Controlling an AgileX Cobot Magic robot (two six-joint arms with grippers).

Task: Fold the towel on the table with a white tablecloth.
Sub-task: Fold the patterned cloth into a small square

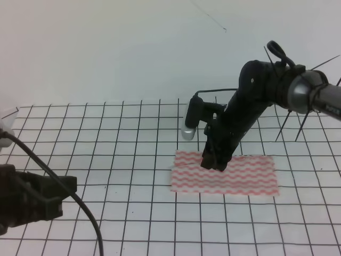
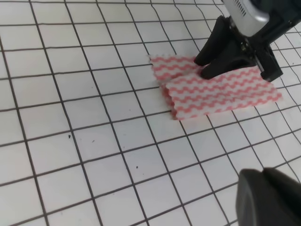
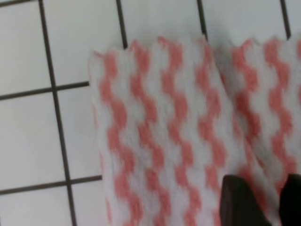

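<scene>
The towel [image 1: 240,176], pink-red and white wavy stripes, lies flat right of centre on the table with a white tablecloth [image 1: 106,133]. Its left part looks doubled, with a layer edge showing in the left wrist view on the towel [image 2: 221,92]. My right gripper [image 1: 214,163] points down onto the towel's upper left area. In the right wrist view its two dark fingertips [image 3: 242,202] stand close together on the towel [image 3: 155,132], with cloth in the narrow gap. My left gripper [image 1: 48,194] hovers at the lower left, away from the towel; its jaws are hard to make out.
A silver and black camera unit [image 1: 190,125] sits on the right arm just above the towel's left end. A black cable [image 1: 80,202] loops over the left arm. The grid cloth [image 2: 94,141] stretches left and in front of the towel.
</scene>
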